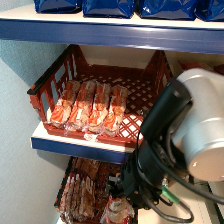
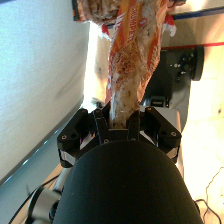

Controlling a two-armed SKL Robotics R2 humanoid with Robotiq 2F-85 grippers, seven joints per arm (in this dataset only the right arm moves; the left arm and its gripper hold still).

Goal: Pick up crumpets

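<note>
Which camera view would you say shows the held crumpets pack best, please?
The right wrist view: the crumpets fill it, clamped in the pincer. The head view shows only a glimpse below the arm.

Shelving unit with blue-edged white boards. Upper shelf (image 1: pixel 115 31): a row of glossy dark blue bags (image 1: pixel 110 7) standing side by side along its near edge. Middle shelf (image 1: pixel 75 145): one red-brown plastic lattice crate (image 1: pixel 150 95), open at top, resting directly on the board and set back slightly from its near edge. Inside the crate, at its left and near part, four long clear-plastic packs of tan round crumpets (image 1: pixel 90 107) with orange-red and white labels lie parallel, touching one another; the crate's right part shows bare lattice floor. Below the middle shelf, a further dark crate (image 1: pixel 80 195) holds more such packs.
</note>
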